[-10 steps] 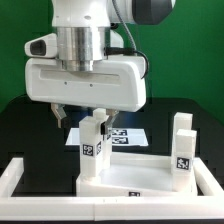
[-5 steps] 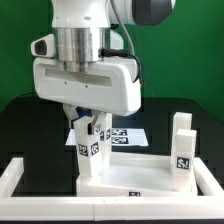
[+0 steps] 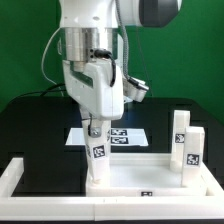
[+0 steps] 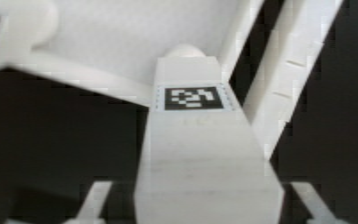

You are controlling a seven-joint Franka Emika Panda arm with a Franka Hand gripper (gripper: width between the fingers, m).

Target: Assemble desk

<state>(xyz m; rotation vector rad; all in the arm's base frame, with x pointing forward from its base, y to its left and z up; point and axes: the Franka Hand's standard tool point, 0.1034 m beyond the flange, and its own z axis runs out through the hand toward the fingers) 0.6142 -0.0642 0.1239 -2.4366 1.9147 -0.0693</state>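
Note:
The desk's flat white top panel [image 3: 140, 172] lies inside the white rail. One white leg [image 3: 97, 150] with a square tag stands upright on the panel's corner toward the exterior view's left. Two more tagged legs [image 3: 187, 145] stand at the panel's other end. My gripper [image 3: 97, 128] points straight down over the upright leg with a finger on each side of its top. In the wrist view the leg [image 4: 197, 140] fills the space between my fingertips [image 4: 98, 198]. The gripper [image 4: 202, 198] is closed on it.
The white rail [image 3: 20, 180] frames the black mat at the front and both sides. The marker board [image 3: 122, 136] lies flat on the mat behind the leg. A green wall closes off the back.
My hand has turned about its vertical axis from broadside to nearly edge-on. The leg under it turned too, its tag swinging round, and it shifted slightly to the exterior view's right.

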